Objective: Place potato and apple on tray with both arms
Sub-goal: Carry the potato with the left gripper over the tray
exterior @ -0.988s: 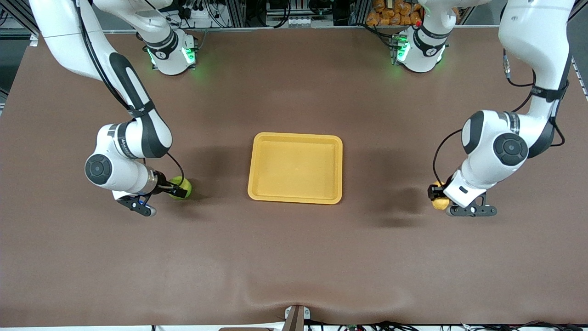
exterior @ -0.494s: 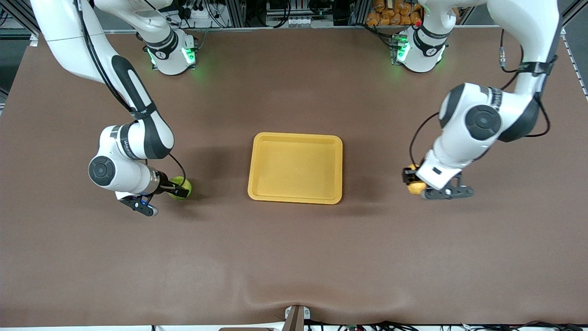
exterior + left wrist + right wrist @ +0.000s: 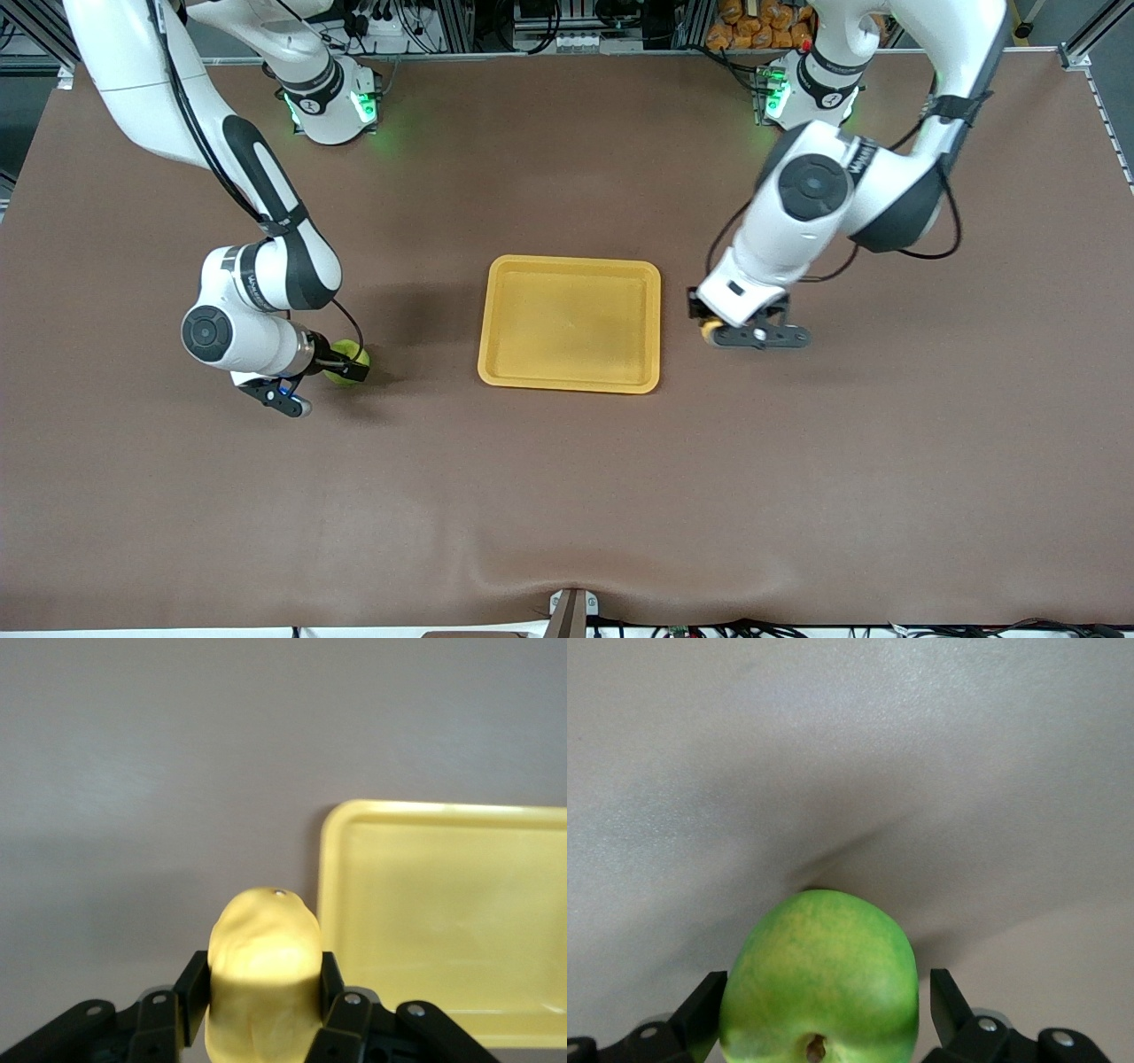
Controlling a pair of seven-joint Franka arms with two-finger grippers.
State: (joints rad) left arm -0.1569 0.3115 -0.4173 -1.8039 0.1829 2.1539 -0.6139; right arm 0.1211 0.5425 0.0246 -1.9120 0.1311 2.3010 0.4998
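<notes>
Brown tabletop: left claw [image 3: 706, 324] pinches the potato [image 3: 263, 974] beside the tray [image 3: 570, 263]; right claw [image 3: 347, 362], spread, straddles the apple [image 3: 819, 988].

Potato [image 3: 263, 979] and apple [image 3: 820, 979] bottoms cut off in the wrist views.

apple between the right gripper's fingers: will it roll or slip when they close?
The apple looks round and smooth-skinned, so a nudge would probably roll it across the table. The right gripper sits open with a narrow gap on the right side only; an off-centre close might squirt it out. It looks rigid, unlikely to deform.
</notes>
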